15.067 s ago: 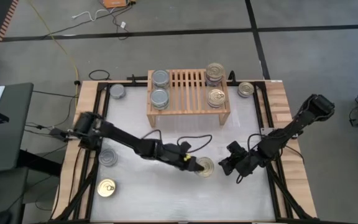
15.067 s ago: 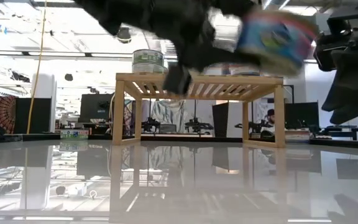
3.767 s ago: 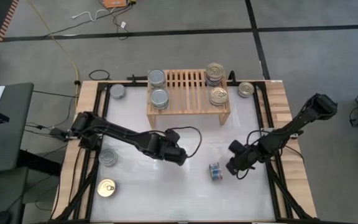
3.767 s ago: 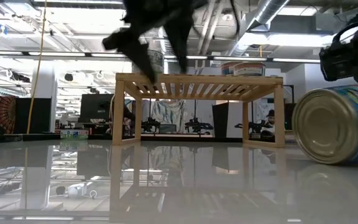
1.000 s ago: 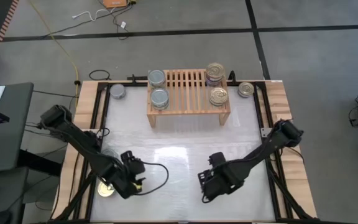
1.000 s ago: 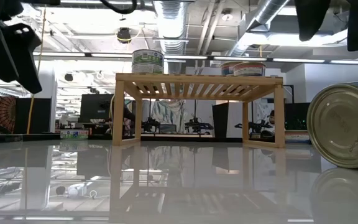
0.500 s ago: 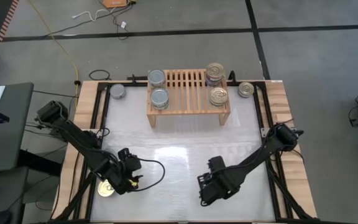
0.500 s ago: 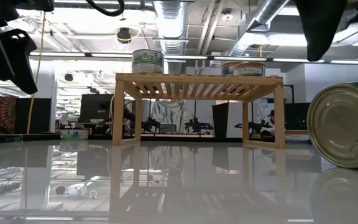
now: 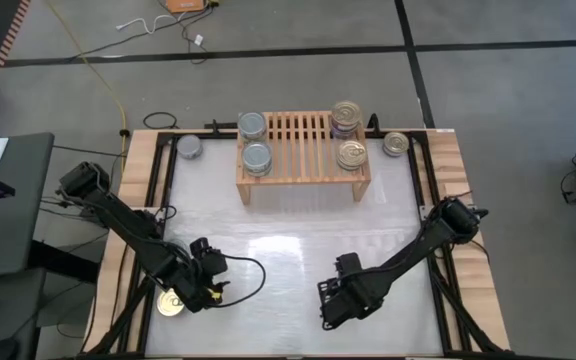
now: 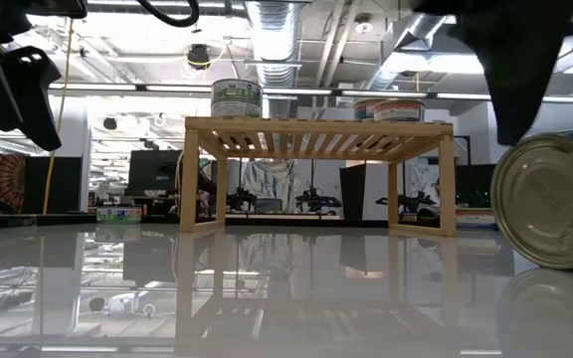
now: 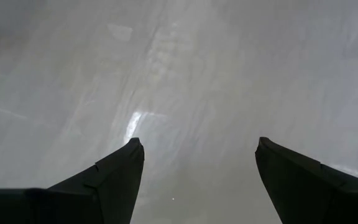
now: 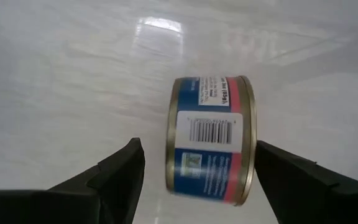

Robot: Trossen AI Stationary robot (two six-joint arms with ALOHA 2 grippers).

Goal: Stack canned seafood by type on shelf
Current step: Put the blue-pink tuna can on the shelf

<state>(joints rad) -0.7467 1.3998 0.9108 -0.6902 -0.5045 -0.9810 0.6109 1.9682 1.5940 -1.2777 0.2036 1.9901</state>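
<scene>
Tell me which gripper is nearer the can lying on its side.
Right. The right gripper hovers over the tipped can, jaws open either side of it. The left gripper is across the table by the front-left corner, next to a gold-topped can.

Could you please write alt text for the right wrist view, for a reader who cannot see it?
A round tin lies on its edge on the glossy white table, its blue, white and red label with a barcode facing the camera. It sits just ahead of the open right gripper, whose two dark fingers frame the lower part of the picture without touching it.
</scene>
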